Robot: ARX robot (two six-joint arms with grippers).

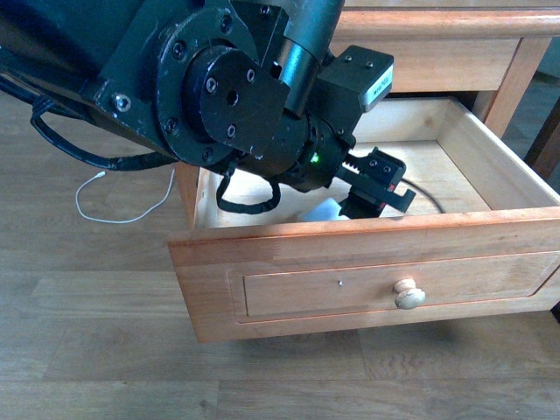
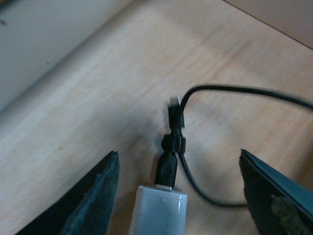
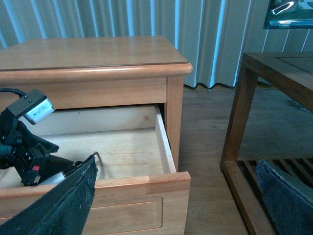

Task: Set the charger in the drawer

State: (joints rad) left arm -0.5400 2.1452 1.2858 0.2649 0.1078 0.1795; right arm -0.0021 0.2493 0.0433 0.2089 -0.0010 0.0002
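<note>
Knob nearest us, round and pale on the panel front, and the drawer is pulled well out from under the table. Off to the side, out on the floor, a long thin white cable lies in a loose curl, nothing to do with this play.

Now look inside, just behind that front panel: the charger is down on the pale wooden bottom of the drawer, its black cable looping away from it across the boards. I call the main job as good as done, because the block is in the right compartment. What seems left is to lift the left arm clear, and perhaps to push the drawer shut, though the task does not ask for that.

And the left fingers? They stand wide apart, one on each side of the charger with bare wood showing between, and as far as the wrist view shows they touch neither the block nor the cable. They hold nothing.

Further back, the right fingers hang outside the drawer, spread just as wide and empty, facing the table from a distance
</note>
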